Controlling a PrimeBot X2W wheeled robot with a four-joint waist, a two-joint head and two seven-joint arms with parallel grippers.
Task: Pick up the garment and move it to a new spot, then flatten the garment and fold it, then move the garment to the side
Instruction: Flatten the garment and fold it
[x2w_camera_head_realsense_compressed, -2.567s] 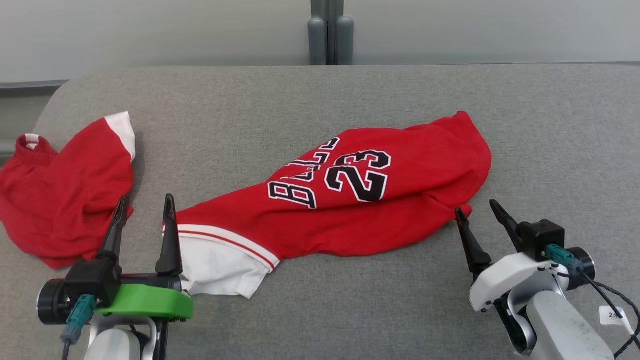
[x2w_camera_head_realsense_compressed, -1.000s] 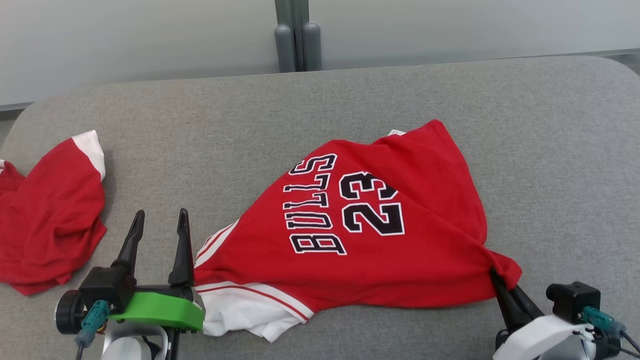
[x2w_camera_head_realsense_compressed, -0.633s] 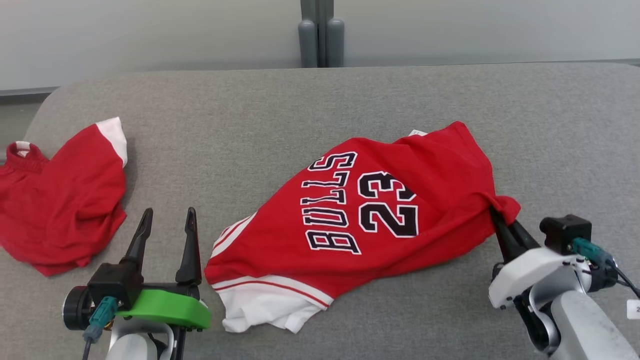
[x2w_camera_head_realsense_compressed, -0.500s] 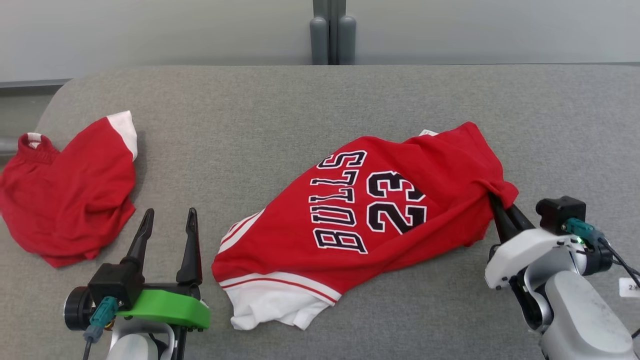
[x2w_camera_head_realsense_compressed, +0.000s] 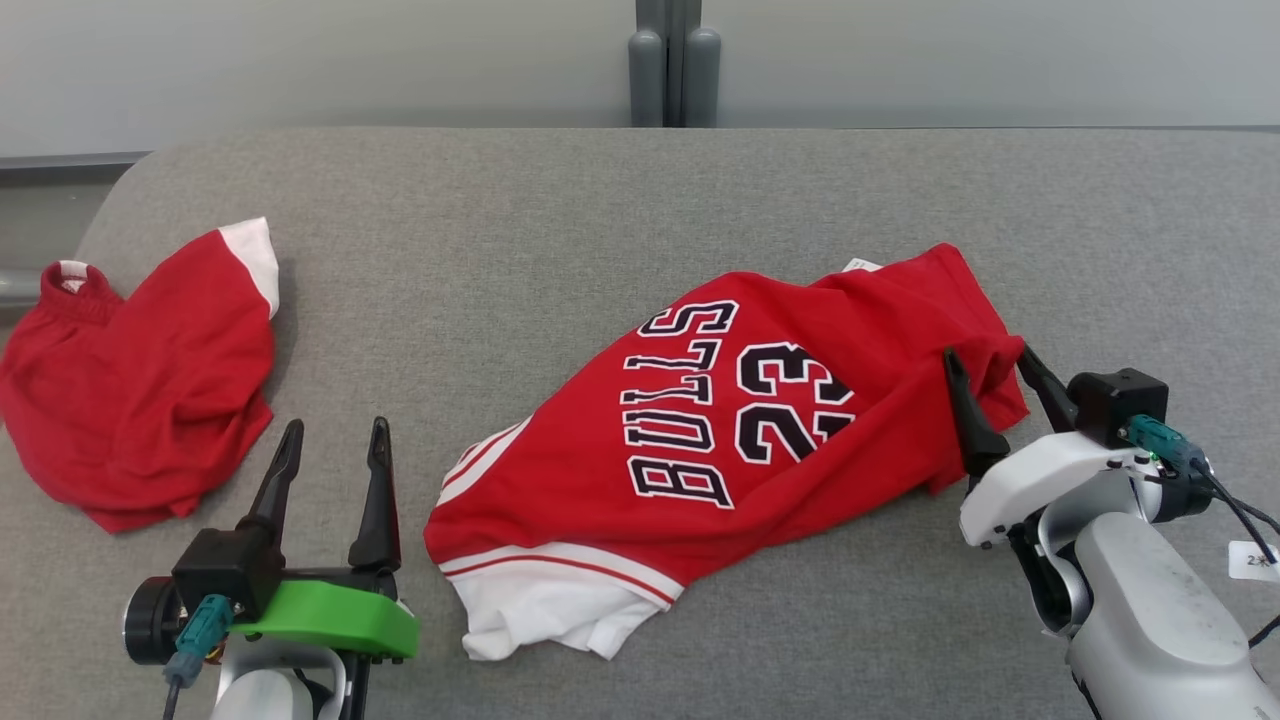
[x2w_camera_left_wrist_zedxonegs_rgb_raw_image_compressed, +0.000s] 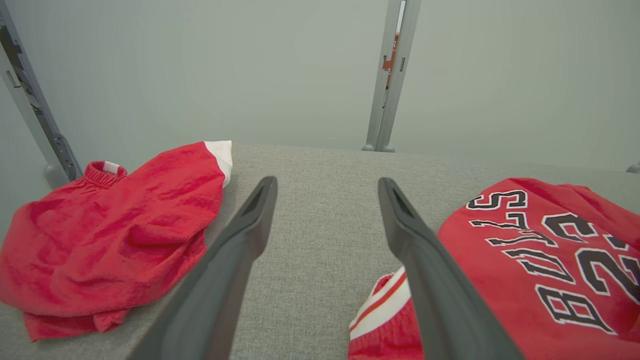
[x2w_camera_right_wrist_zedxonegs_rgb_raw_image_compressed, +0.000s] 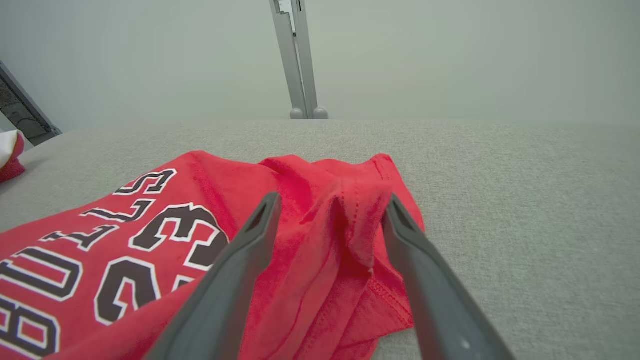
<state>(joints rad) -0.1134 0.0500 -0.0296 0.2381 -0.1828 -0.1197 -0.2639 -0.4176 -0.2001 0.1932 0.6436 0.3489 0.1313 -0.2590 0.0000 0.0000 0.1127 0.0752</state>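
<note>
On the red garment (x2w_camera_head_realsense_compressed: 740, 430), "BULLS" and the number "23" are printed in black characters edged in white (read sideways from the head view).

Red jersey (x2w_camera_head_realsense_compressed: 720, 420), black "BULLS" and "23" lettering outlined in white. White sleeve band (x2w_camera_head_realsense_compressed: 540, 610) at near end, thin red stripe running along it. Small white tag (x2w_camera_head_realsense_compressed: 862, 265) at far edge. Second garment (x2w_camera_head_realsense_compressed: 140, 400) red too, with white cuff patch and a bit of white at its ribbed end. Bench (x2w_camera_head_realsense_compressed: 600, 220) mid grey, plain fabric weave. Left hand (x2w_camera_head_realsense_compressed: 335, 424): dark grey-black fingers, black block, bright green mount, teal plug. Right hand (x2w_camera_head_realsense_compressed: 986, 352): same dark fingers, white shell, black block, teal plug, pale grey forearm, black cable. Wall (x2w_camera_head_realsense_compressed: 300, 60) pale grey-green, plain. Post (x2w_camera_head_realsense_compressed: 675, 60) darker grey.
</note>
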